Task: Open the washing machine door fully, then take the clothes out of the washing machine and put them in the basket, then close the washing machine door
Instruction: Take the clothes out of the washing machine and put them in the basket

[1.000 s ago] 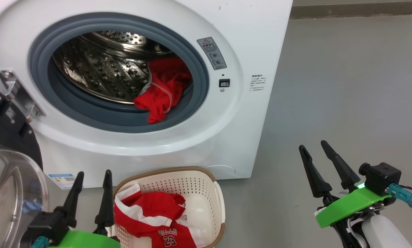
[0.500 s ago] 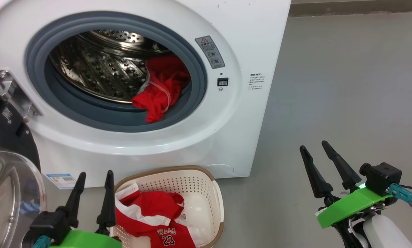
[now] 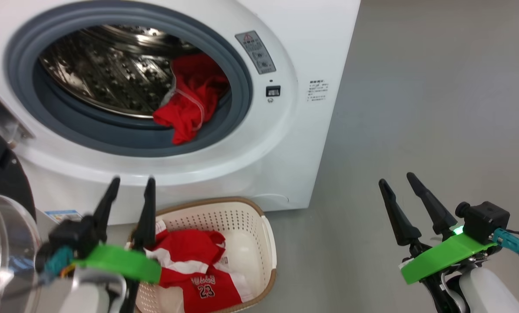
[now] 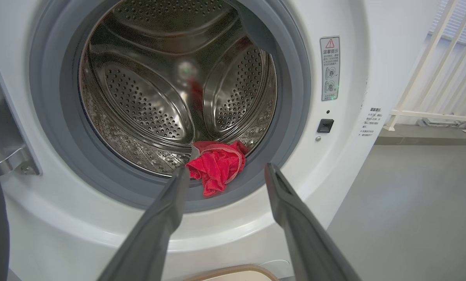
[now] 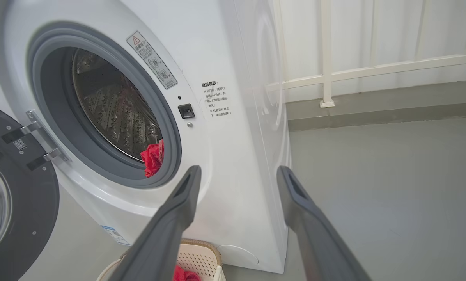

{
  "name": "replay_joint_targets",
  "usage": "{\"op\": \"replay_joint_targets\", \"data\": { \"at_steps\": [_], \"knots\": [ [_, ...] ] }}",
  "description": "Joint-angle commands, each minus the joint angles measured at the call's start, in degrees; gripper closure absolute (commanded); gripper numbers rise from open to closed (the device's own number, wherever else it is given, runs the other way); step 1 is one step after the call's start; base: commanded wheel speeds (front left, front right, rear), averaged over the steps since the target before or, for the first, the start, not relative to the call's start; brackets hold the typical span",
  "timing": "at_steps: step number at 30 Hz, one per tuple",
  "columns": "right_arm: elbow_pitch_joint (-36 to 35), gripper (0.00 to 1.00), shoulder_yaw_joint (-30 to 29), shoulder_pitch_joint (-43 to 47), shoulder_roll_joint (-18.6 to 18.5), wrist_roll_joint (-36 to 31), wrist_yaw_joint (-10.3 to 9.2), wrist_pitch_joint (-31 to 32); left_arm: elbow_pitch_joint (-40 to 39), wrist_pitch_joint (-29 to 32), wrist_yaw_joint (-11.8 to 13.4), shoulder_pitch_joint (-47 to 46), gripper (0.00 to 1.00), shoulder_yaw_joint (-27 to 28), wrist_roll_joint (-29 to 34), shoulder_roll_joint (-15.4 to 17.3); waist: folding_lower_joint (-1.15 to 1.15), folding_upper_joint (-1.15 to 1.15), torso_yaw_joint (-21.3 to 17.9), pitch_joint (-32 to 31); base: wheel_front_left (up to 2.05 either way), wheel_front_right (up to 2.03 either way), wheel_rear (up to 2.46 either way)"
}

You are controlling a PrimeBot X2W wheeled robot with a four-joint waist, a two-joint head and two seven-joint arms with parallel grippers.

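Faces the washing machine [image 3: 311,143] with the washing machine door [image 5: 22,234] swung open at the near left. Finds one red piece of the clothes [image 3: 185,108] draped over the grey gasket [image 3: 111,139] at the right lip of the drum [image 3: 103,74], and a red jersey [image 3: 203,287] lying in the basket [image 3: 246,221] on the floor [image 3: 437,108] just in front of the machine. Holds the left gripper [image 3: 133,179] near the basket's left rim, fingers spread wide, gripping nothing. Holds the right gripper [image 3: 395,178] well off to the right above the floor, likewise wide and empty

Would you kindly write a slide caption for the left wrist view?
Open left gripper faces the washing machine, one red garment draped over its gasket lip.
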Motion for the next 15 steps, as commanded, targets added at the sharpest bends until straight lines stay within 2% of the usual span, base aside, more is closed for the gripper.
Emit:
{"op": "replay_joint_targets", "data": {
  "at_steps": [1,10,15],
  "knots": [
    [-1.7,0.00,0.8,-1.9,-0.5,0.9,0.09,-0.7,-0.3,0.4,-0.6,-4.1,0.00,1.7,0.2,1.0,0.00,0.00,-0.7,1.9,0.00,0.00,0.00],
    [-2.8,0.00,0.1,-4.5,0.3,0.6,0.09,-0.7,13.5,3.5,-1.9,-20.2,0.00,1.2,-0.8,0.7,0.00,0.00,-3.6,8.3,0.00,0.00,0.00],
    [-3.5,0.00,-0.5,-6.0,1.0,0.4,0.09,-0.7,22.3,4.5,-2.2,-29.1,0.00,1.2,-0.5,1.7,0.00,0.00,-6.0,12.1,0.00,0.00,0.00]
  ]
}}
